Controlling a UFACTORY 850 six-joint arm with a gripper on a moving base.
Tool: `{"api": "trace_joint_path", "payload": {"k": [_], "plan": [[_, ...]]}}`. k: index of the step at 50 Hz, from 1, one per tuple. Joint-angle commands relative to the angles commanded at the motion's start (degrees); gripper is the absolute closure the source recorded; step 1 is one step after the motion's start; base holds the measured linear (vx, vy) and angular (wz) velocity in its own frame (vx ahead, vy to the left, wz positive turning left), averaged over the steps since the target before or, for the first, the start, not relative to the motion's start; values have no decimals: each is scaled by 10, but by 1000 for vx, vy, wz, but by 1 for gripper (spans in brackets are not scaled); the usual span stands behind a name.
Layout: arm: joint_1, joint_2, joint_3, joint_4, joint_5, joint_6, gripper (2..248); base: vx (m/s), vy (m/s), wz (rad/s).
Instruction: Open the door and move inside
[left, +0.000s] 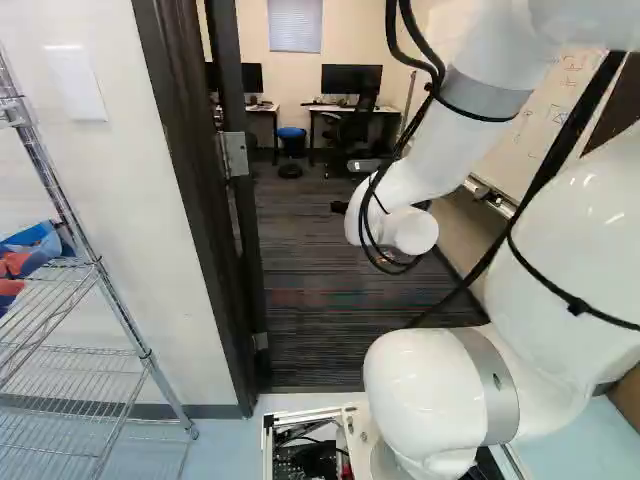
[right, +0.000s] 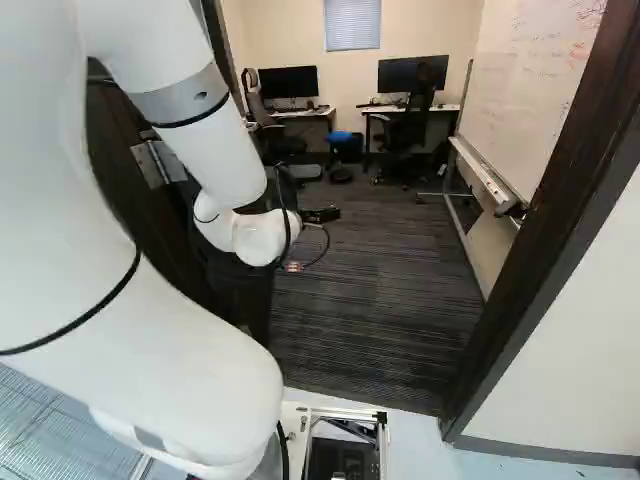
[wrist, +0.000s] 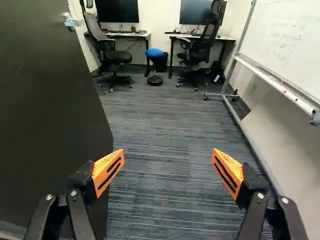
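Fingers (wrist: 107, 172) spread wide on the gripper (wrist: 168, 162), orange pads facing each other with nothing gripped between them, while the door (wrist: 45, 115) lies just to their left, already swung into the room. It looks to me as though the opening part is done and what matters now is going through, with that panel kept on the left. The left finger is plainly the nearer one to it; whether the two touch, I can't tell from where I stand. The door is upright, running away from its hinges (left: 234, 155) at the near left to a free edge farther in, where a silvery lever handle (wrist: 73, 22) sticks out, ahead and to the left of the fingers. It's a flat, dark, plain slab. Over on the right stands the whiteboard (wrist: 290, 42), its rail (wrist: 275, 82) jutting toward the way through, and nearer still is the dark right jamb (right: 555, 240). The base (right: 383, 440) sits just short of the carpet (right: 370, 330), so I'd say it should drive forward, easy and straight; drifting left could bring the arm (right: 215, 150) against the door, drifting right could catch the base on the jamb.
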Motion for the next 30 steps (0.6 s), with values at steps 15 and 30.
{"api": "trace_joint_path", "payload": {"k": [15, 30], "plan": [[20, 39, 46, 13, 9, 0, 3, 0, 0, 0], [33, 65, 76, 22, 15, 0, 3, 0, 0, 0]]}}
